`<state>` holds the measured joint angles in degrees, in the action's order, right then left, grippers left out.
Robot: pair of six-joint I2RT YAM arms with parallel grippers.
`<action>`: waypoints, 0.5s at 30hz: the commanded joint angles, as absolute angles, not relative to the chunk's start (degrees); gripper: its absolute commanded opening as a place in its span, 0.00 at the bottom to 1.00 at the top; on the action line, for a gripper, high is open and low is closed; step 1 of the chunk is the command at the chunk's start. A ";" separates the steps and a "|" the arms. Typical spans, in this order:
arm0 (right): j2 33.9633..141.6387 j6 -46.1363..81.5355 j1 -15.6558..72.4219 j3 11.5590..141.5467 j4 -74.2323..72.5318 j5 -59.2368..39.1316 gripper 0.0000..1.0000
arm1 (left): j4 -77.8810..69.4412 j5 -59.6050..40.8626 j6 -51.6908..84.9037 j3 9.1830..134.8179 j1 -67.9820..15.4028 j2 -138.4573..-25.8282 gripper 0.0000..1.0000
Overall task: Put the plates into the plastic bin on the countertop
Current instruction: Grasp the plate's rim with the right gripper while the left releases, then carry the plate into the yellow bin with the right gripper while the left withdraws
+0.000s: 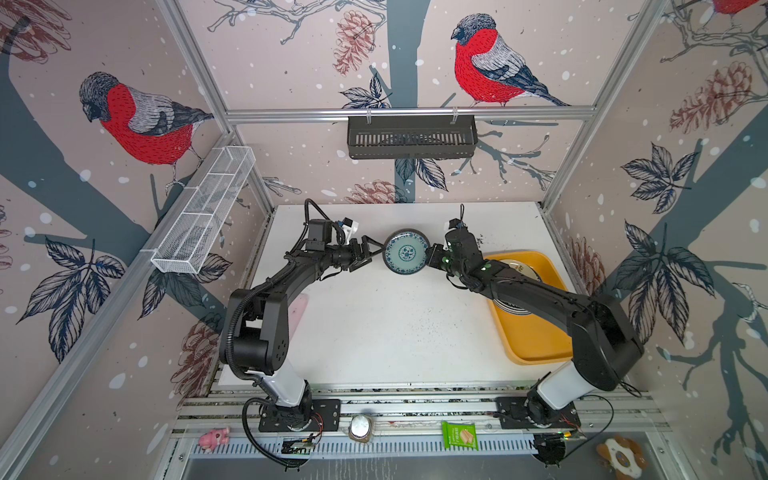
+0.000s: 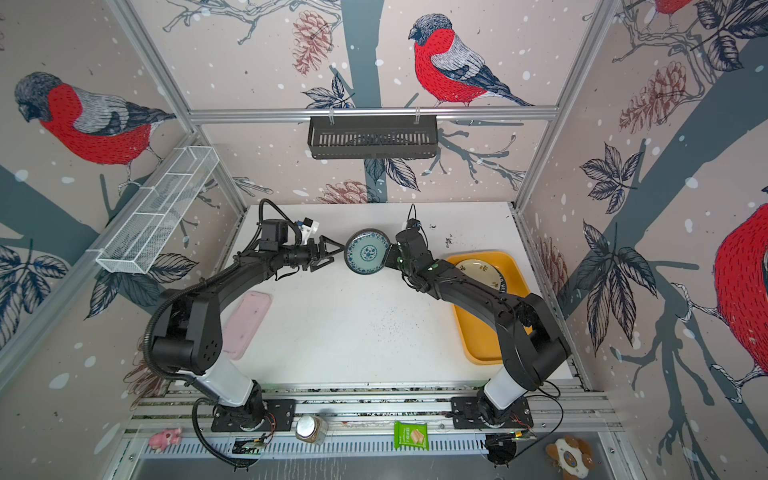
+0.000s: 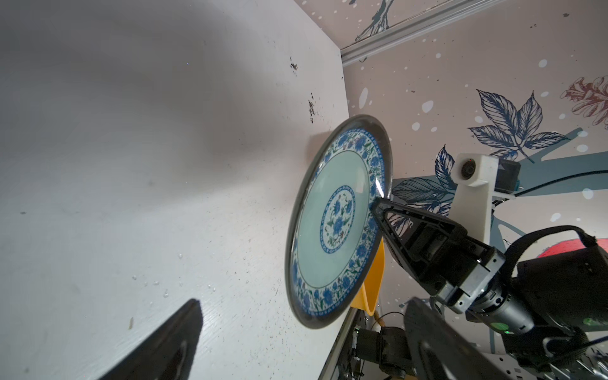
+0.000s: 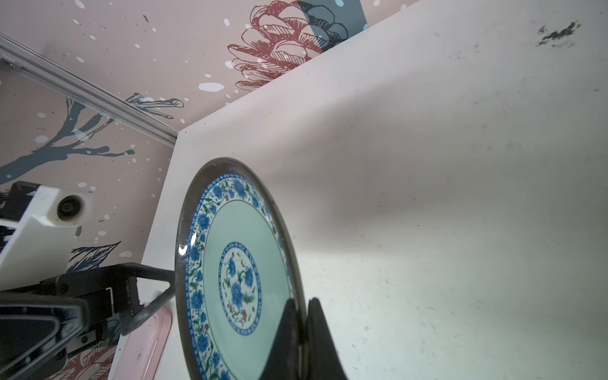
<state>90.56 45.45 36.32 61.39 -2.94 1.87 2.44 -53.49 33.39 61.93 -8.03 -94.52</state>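
A blue-patterned plate (image 1: pixel 405 252) (image 2: pixel 368 252) hangs on edge above the back middle of the countertop (image 1: pixel 395 332). My right gripper (image 1: pixel 430 255) (image 4: pixel 304 301) is shut on its right rim, one finger on each face. My left gripper (image 1: pixel 374 252) (image 2: pixel 337 253) (image 3: pixel 304 301) stands open just left of the plate's other rim, with nothing between its fingers. The plate (image 3: pixel 339 223) (image 4: pixel 237 273) shows in both wrist views. The yellow plastic bin (image 1: pixel 536 345) (image 2: pixel 478 345) lies at the right, partly under my right arm. A stack of plates (image 2: pixel 478 270) topped by a white one sits in its far end.
A pink tray (image 2: pixel 245 324) lies at the countertop's left edge under my left arm. A black slotted basket (image 1: pixel 411 137) hangs on the back wall and a white wire basket (image 1: pixel 203 212) on the left wall. A jar (image 1: pixel 359 428) and a green packet (image 1: pixel 459 435) rest on the front rail.
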 commanded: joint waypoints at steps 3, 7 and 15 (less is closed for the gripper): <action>88.97 45.71 35.47 61.19 -3.18 3.68 0.02 | -1.05 -52.95 32.13 60.85 -7.91 -91.64 0.97; 88.47 46.05 34.87 60.61 -3.07 3.75 0.02 | -2.68 -53.41 33.08 60.03 -7.90 -91.13 0.97; 87.08 46.74 34.11 59.72 -2.93 4.46 0.02 | -3.91 -54.13 33.82 59.53 -7.91 -91.32 0.97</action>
<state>88.09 46.35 34.41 59.79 -2.09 3.40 -1.02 -52.58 33.80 59.72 -7.99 -91.57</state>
